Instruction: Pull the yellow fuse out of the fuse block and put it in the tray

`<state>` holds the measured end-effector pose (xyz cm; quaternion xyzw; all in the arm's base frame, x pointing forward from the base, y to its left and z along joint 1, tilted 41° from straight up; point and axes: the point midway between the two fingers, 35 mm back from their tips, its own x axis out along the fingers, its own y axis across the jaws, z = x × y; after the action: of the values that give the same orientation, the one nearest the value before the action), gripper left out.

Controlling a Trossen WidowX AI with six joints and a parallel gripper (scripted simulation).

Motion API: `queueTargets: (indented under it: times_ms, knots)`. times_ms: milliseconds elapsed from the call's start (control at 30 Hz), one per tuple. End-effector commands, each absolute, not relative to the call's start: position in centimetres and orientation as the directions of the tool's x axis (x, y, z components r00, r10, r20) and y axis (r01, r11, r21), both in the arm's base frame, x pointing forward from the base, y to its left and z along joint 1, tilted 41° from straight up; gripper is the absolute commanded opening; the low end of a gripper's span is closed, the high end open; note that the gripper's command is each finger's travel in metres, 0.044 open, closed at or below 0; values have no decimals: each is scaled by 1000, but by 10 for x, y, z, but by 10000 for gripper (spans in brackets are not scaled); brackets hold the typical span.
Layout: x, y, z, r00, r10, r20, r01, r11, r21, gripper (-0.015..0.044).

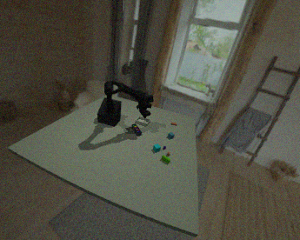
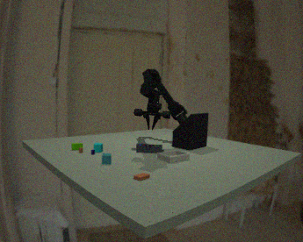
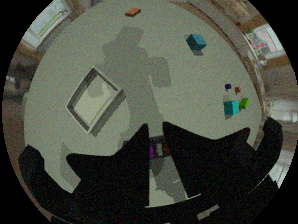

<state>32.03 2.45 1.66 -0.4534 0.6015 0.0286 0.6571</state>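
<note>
One gap matters: that between the gripper [image 1: 143, 116] and the fuse block [image 1: 136, 129]. From the top view the gripper hangs above the table [image 1: 76, 156] on the window side of the block, closer to the pale tray [image 1: 143, 122] than to the block, so the block lies just off toward the camera and slightly left; the yellow fuse is too small to pick out there. In the exterior view the gripper [image 2: 151, 124] points down with its fingers drawn nearly together, well above the fuse block [image 2: 148, 147], whose long side runs across the picture, with the tray [image 2: 173, 156] just right of it and nearer the camera. In the wrist view the narrow slot between the dark fingers frames the block's middle, purple showing, the yellow fuse unclear; the tray [image 3: 95, 100] lies up and left of the block. Nothing is visibly held; the jaws look too narrow and likely need widening before descent.
</note>
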Motion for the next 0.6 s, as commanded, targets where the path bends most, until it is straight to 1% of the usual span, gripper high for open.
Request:
queueTargets:
  times_ms: [0,67,100,567]
  knots:
    - [279,-20,-8,65,-626,-777,-609,592,-528,74]
    - [265,-32,-12,2,-653,-757,-618,594,-515,74]
    - [262,-33,-13,-2,-655,-755,-619,594,-514,74]
    - [260,-36,-17,-6,-657,-754,-619,594,-513,74]
